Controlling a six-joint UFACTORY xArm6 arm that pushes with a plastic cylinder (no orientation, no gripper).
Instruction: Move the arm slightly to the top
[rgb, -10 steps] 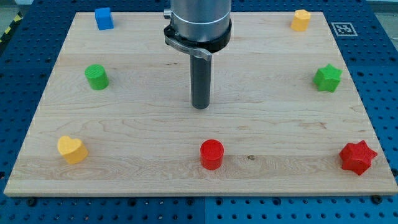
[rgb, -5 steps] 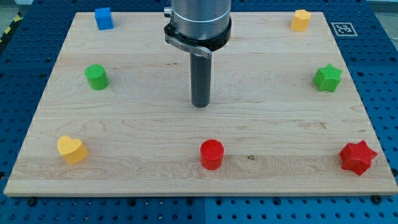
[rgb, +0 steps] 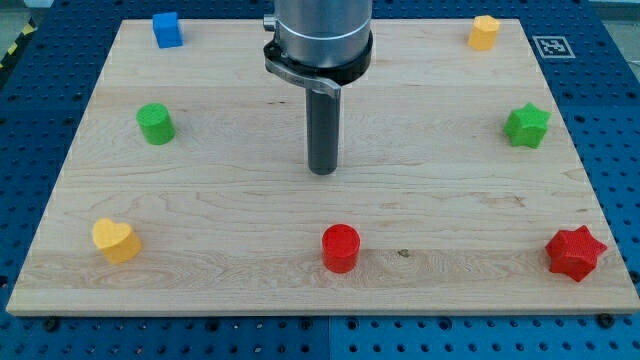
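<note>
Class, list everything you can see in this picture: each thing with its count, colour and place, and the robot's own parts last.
blue block: 1, blue, top left corner
yellow block: 1, yellow, top right corner
green cylinder: 1, green, left side
green star: 1, green, right side
yellow heart: 1, yellow, bottom left
red cylinder: 1, red, bottom centre
red star: 1, red, bottom right
board: 1, pale wood, on blue perforated table
my tip: 1, dark, board's centre, above the red cylinder, touching no block

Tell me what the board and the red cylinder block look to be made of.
The board looks like pale wood with a smooth matte finish: long grain lines run across it. The red cylinder block looks like matte plastic, uniformly coloured and without shine; possibly 3D-printed, though no layer lines can be made out.
</note>
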